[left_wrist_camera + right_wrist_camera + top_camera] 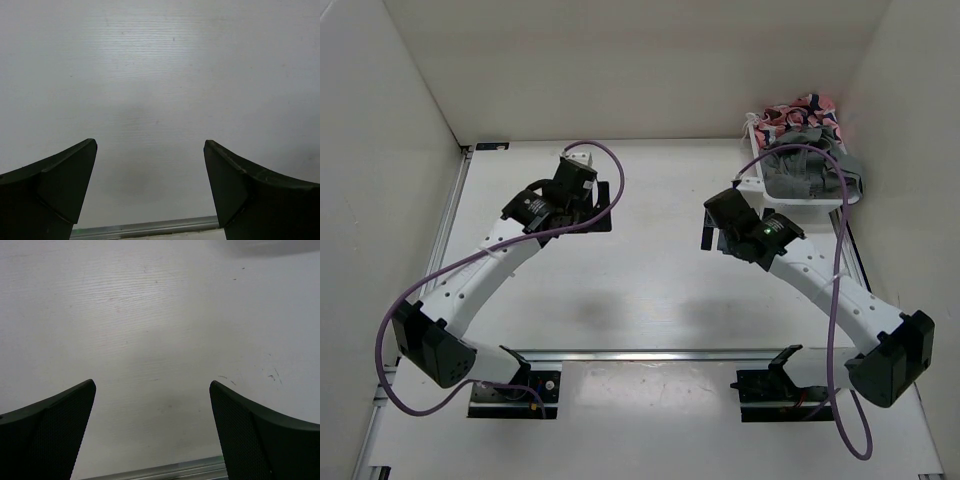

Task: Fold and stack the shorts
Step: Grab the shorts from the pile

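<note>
The grey shorts point(807, 170) lie bunched in a white basket point(752, 184) at the back right of the table. My left gripper point(588, 208) is open and empty over the bare table at the back left; the left wrist view shows its two dark fingers wide apart point(150, 145) with only white table between them. My right gripper point(718, 225) is open and empty just left of and in front of the basket; the right wrist view shows its fingers spread point(152, 385) over bare table. The shorts are out of both wrist views.
A pink, white and dark patterned garment point(801, 113) lies piled behind the grey shorts in the basket. White walls enclose the table on the left, back and right. A metal rail point(650, 355) crosses the near side by the arm bases.
</note>
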Controlling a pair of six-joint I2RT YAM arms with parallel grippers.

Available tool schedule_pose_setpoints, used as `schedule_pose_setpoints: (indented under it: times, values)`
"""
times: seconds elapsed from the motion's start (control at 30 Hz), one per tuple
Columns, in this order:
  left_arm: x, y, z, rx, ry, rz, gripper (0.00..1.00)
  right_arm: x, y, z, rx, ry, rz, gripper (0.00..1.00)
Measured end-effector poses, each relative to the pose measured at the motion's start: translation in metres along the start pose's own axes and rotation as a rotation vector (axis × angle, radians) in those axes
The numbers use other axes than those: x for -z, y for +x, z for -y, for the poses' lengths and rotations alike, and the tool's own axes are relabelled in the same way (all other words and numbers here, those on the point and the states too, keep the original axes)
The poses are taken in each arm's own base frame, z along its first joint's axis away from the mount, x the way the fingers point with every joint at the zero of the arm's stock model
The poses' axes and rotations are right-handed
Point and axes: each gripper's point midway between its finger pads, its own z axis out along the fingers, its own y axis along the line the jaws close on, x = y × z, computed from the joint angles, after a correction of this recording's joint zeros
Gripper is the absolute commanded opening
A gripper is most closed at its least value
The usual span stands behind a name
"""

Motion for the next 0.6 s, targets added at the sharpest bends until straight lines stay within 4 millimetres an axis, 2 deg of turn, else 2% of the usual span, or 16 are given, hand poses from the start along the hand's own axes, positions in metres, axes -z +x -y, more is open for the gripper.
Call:
schedule_pose_setpoints:
  times: [0.17,0.4,0.53,0.57,0.6]
  values:
    - [0.000,0.001,0.009,-0.013,0.050,-0.009,1.00,-0.006,0.001,0.006,0.018,0.062,-0.010,0.99]
    - [0.002,0.005,0.006,-0.051,0.038,0.008,1.00,-0.008,-0.016,0.019,-0.008,0.096,0.001,0.99]
    - [0.004,0.012,0.006,-0.065,0.044,-0.017,1.00,-0.030,-0.052,0.060,-0.165,0.144,-0.015,0.96]
    - [0.002,0.013,0.001,-0.049,0.048,-0.036,1.00,-0.048,-0.076,0.087,-0.257,0.178,-0.003,0.96]
    - [0.001,0.013,-0.001,-0.047,0.044,-0.046,1.00,-0.054,-0.078,0.097,-0.271,0.198,-0.032,0.98]
